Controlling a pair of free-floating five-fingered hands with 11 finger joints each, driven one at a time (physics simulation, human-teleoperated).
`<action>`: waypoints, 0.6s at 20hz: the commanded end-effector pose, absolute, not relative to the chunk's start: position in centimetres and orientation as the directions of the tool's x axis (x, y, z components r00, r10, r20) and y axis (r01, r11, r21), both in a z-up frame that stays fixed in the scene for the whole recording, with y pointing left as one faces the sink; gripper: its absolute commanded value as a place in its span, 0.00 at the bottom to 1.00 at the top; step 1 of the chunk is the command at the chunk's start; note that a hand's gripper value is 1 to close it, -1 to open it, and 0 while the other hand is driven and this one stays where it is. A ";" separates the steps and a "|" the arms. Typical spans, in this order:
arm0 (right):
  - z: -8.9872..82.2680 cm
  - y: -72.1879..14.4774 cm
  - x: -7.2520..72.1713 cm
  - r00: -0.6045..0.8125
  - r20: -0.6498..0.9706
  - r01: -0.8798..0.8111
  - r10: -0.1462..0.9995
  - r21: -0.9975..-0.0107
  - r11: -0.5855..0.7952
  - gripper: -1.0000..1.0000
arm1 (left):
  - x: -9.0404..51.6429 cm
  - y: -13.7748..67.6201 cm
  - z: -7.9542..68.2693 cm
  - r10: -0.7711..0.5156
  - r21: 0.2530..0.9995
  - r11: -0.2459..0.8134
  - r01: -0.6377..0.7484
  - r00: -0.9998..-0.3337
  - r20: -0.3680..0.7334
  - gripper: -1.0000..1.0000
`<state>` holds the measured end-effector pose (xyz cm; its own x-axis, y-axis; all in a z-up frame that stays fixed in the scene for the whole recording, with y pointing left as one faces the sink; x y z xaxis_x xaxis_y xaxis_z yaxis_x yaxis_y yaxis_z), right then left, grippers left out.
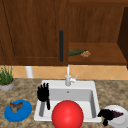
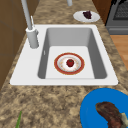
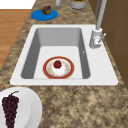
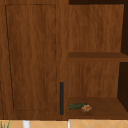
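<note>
My right hand [image 1: 106, 115], fingers curled, hovered clear of the grapes [image 1: 117, 114]: soft, fragile, judged best gripped by the stem; left hand [image 1: 43, 93] hovered open.

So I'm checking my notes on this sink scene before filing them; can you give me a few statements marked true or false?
1. The right hand is at the white plate holding grapes. True.
2. The left hand rests on the blue plate. False: it hangs over the sink's left edge, fingers pointing up.
3. A plate with a red rim lies in the basin. True.
4. The cabinet door stands open. False: it is shut; the shelf beside it has no door.
</note>
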<state>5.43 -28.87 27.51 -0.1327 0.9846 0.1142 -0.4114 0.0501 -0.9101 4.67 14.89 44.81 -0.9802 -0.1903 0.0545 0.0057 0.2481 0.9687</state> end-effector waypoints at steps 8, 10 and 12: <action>27.5 -28.9 5.4 -0.133 0.114 -0.411 0.985 -0.910 0.050 0.50 | 4.7 14.4 44.9 -0.242 0.924 0.380 -0.046 -0.969 0.051 0.00; 27.5 -28.9 5.4 -0.133 0.114 -0.411 0.985 -0.910 0.050 0.50 | 4.9 14.5 44.9 -0.226 0.922 0.384 -0.046 -0.973 0.046 0.00; 27.5 -28.9 5.4 -0.133 0.114 -0.411 0.985 -0.910 0.050 0.50 | 4.6 14.6 45.2 -0.191 0.939 0.344 -0.002 -0.979 0.068 0.00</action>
<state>5.43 -28.87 27.51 -0.1327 0.9846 0.1142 -0.4114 0.0501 -0.9101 4.77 14.58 44.95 -0.9805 -0.1891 0.0542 0.0001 0.2748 0.9615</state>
